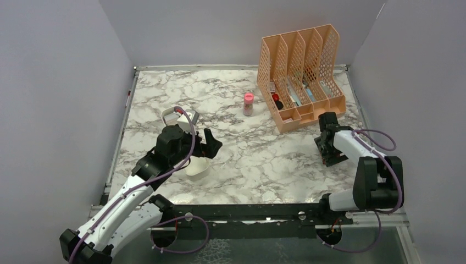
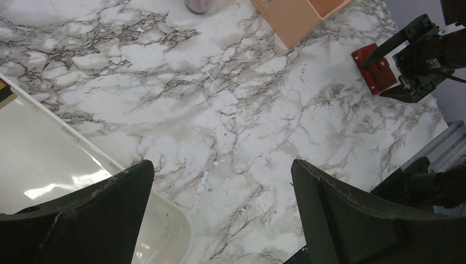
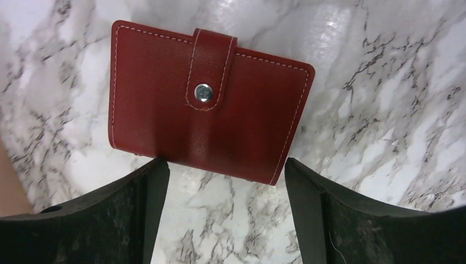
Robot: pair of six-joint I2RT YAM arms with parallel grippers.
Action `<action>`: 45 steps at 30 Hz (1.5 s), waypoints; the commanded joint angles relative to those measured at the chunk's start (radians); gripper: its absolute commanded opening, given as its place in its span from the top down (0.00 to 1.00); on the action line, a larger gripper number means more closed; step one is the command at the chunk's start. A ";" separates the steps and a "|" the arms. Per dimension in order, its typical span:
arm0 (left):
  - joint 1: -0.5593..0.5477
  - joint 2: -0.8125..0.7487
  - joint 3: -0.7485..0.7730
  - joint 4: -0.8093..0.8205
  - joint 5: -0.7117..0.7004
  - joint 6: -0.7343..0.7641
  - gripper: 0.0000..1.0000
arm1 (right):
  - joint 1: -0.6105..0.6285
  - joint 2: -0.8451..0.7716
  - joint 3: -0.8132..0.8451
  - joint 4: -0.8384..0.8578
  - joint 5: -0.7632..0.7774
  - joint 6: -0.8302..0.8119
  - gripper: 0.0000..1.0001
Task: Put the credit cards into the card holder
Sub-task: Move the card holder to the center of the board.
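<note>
Step in hand: approach to the card holder [image 3: 209, 102], snapped shut, flat just beside the organizer's [image 1: 301, 77] near right corner.
Right gripper [image 3: 225, 170]: spread, above the holder's edge.
Left gripper [image 2: 222, 170]: spread, well left of the organizer.
Next: probably unsnapping the flap [image 3: 211, 60]; cards not discernible.

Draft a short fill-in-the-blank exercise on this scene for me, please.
The card holder is ___ in colour.
It lies beneath the gripper of the ___ arm.
That gripper's jaws stand ___.
The bottle beside the organizer has a ___ cap.
Missing words: red; right; open; pink.
</note>
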 commanded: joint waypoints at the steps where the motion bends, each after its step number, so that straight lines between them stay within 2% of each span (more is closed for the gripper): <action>1: 0.006 -0.034 -0.024 0.039 0.002 0.035 0.01 | -0.012 0.048 0.021 -0.062 0.109 0.116 0.16; 5: 0.006 -0.038 -0.023 0.042 0.004 0.042 0.01 | -0.016 0.057 -0.002 -0.011 0.096 0.104 0.14; 8: 0.006 -0.039 -0.023 0.041 -0.002 0.055 0.01 | -0.016 0.052 -0.010 0.012 0.082 0.082 0.19; 10: 0.006 -0.046 -0.026 0.044 0.002 0.060 0.01 | -0.016 0.043 -0.015 0.012 0.079 0.078 0.27; 14: 0.006 -0.066 -0.040 0.057 0.002 0.059 0.01 | -0.016 0.007 -0.019 -0.001 0.094 0.082 0.55; 20: 0.006 -0.090 -0.054 0.067 0.003 0.056 0.01 | -0.016 -0.049 -0.020 -0.012 0.088 0.054 0.84; 24: 0.005 -0.094 -0.061 0.069 0.006 0.059 0.01 | -0.016 -0.095 -0.033 0.009 0.068 0.032 0.97; 32: 0.006 -0.109 -0.073 0.068 0.072 0.127 0.01 | -0.016 -0.179 0.021 -0.038 0.074 -0.011 0.99; 41: 0.006 -0.123 -0.087 0.076 0.067 0.143 0.01 | -0.006 -0.226 0.007 0.020 -0.119 -0.241 0.99; 45: 0.006 -0.117 -0.088 0.078 0.061 0.145 0.01 | 0.021 -0.301 -0.011 0.017 -0.230 -0.320 0.99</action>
